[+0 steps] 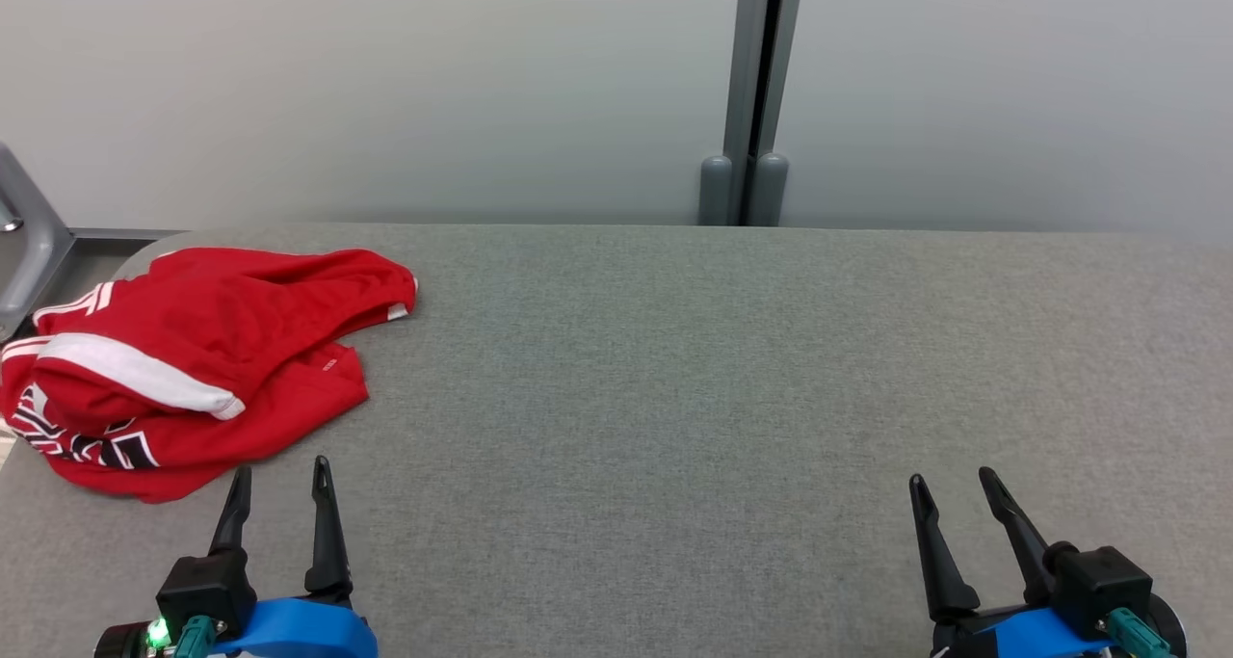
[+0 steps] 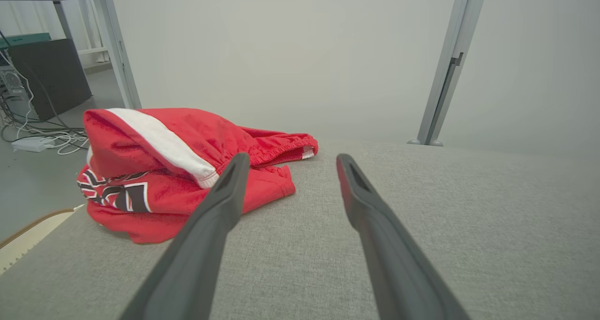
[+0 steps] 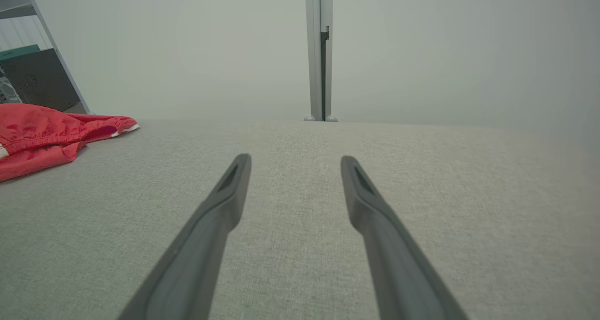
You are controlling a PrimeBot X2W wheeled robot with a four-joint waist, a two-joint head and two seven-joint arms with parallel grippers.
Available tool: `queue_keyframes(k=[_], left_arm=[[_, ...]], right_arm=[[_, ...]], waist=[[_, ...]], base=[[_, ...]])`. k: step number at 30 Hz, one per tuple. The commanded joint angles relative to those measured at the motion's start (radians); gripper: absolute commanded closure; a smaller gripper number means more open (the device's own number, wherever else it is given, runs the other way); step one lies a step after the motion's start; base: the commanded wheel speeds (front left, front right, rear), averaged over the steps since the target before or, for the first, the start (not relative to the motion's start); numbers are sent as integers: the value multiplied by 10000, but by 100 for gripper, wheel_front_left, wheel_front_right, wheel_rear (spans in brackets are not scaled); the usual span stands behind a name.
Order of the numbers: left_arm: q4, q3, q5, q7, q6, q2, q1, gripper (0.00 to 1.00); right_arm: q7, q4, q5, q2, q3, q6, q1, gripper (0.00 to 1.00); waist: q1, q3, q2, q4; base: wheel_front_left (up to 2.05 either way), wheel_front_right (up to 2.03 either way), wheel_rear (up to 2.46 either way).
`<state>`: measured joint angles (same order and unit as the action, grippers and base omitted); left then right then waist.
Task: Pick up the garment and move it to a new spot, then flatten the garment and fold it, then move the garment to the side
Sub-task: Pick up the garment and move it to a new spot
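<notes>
Garment (image 1: pixel 193 359) crumpled at far left of table (image 1: pixel 674 398). Left gripper (image 1: pixel 281 467) just near of it, spread, empty; right gripper (image 1: pixel 952 476) spread, empty, well apart. Best: left reaches forward, pinches top fold deep, lifts clear before carrying toward centre.

Garment (image 1: pixel 193 369) on table (image 1: pixel 722 398), beyond left claw (image 1: pixel 281 465)

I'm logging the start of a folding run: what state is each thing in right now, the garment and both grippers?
red shorts, crumpled in a heap at the far left corner of the grey table, unfolded, not held.
left gripper, open, empty, fingers pointing at the near edge of the shorts.
right gripper, open, empty, over bare table, well apart from the shorts.
</notes>
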<state>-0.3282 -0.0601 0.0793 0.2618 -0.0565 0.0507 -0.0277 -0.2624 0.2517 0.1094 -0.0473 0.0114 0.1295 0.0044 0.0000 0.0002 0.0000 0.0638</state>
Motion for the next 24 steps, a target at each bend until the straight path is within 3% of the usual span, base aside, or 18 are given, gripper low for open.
queue_keyframes(k=[1, 24], left_arm=[[-34, -99, 8, 49, 43, 2, -117, 0], [121, -518, -69, 39, 167, 4, 117, 0]], right_arm=[[-39, 17, 93, -58, 10, 22, 54, 0], [-37, 47, 58, -56, 42, 14, 202, 0]], waist=[[0, 15, 0, 162], [0, 100, 0, 3553]], base=[[0, 0, 0], [0, 0, 0]])
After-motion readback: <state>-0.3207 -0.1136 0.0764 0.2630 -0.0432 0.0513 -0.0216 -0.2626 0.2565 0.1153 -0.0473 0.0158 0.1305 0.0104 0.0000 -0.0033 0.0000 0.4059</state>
